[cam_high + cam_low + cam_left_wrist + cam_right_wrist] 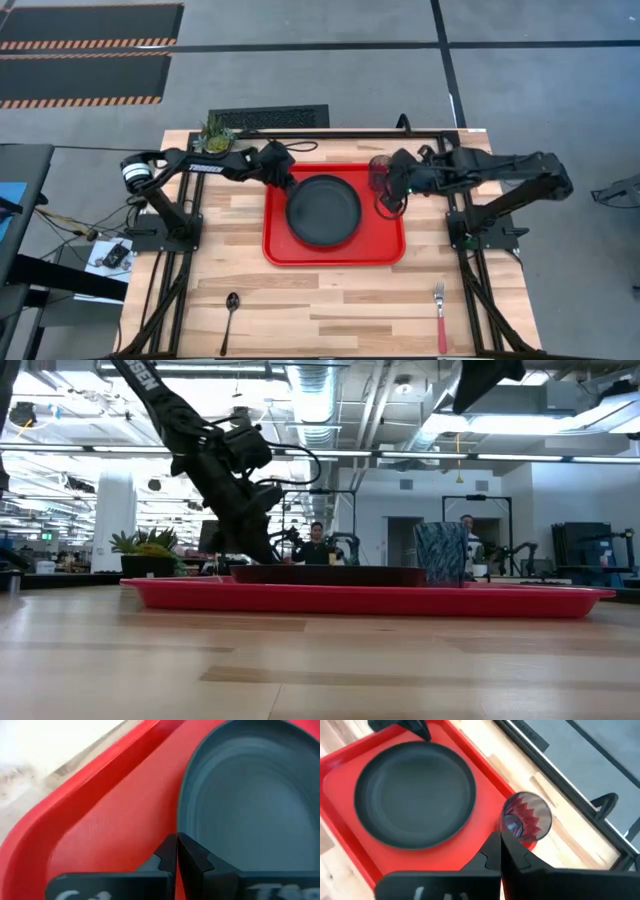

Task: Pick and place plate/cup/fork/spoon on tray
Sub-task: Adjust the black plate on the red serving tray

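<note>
Wooden boards are making up the counter (330,300), and a gray floor is being seen around it.

Near the far side of the counter, the tray (280,250) is being seen: big, bright red, with round corners and a raised rim. It is probably light and stiff.

On the tray, the plate (324,210) is lying flat. It is wide, round and matte black. It is judged to be stiff and a bit heavy, best taken by its rim.

At the tray's far right corner, the cup (379,172) is standing upright, small and dark red with see-through sides. It looks light and slippery, so it is best gripped across its sides.

Near the front edge, the fork (439,316), off to the right, and the spoon (230,314), off to the left, are lying on bare wood, well apart. Both are thin and lie flat, so the handle is best pinched.

The left pincer (287,180) is being held clenched and empty at the plate's edge. The right pincer (393,196) is being held clenched and empty high above the cup.
</note>
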Controlling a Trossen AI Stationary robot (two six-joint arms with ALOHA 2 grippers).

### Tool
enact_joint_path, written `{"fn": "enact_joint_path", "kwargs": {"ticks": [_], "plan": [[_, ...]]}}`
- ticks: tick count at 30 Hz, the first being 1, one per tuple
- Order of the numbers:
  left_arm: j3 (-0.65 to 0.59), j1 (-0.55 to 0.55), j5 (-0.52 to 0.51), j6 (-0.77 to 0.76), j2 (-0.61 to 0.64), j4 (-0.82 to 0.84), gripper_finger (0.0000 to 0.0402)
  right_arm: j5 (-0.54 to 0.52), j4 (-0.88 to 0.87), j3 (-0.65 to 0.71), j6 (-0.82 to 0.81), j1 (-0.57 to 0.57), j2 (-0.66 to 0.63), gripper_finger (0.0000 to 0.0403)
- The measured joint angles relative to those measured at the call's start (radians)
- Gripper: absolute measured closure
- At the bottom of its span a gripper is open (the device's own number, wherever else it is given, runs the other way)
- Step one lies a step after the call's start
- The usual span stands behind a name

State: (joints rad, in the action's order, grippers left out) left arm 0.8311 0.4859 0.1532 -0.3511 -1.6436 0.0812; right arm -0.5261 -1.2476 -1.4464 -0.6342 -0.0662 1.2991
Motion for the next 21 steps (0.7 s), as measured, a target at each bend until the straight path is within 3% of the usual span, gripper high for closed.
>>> {"fn": "enact_joint_path", "kwargs": {"ticks": [10,21], "plan": [[0.005,-0.046,0.000,-0.069,0.003,0.130,0.0401,0.002,-0.050,0.000,-0.066,-0.082,0.014,0.0388],[0.005,-0.074,-0.002,-0.140,0.003,0.137,0.0401,0.018,-0.106,0.000,-0.066,-0.084,0.014,0.0389]]}}
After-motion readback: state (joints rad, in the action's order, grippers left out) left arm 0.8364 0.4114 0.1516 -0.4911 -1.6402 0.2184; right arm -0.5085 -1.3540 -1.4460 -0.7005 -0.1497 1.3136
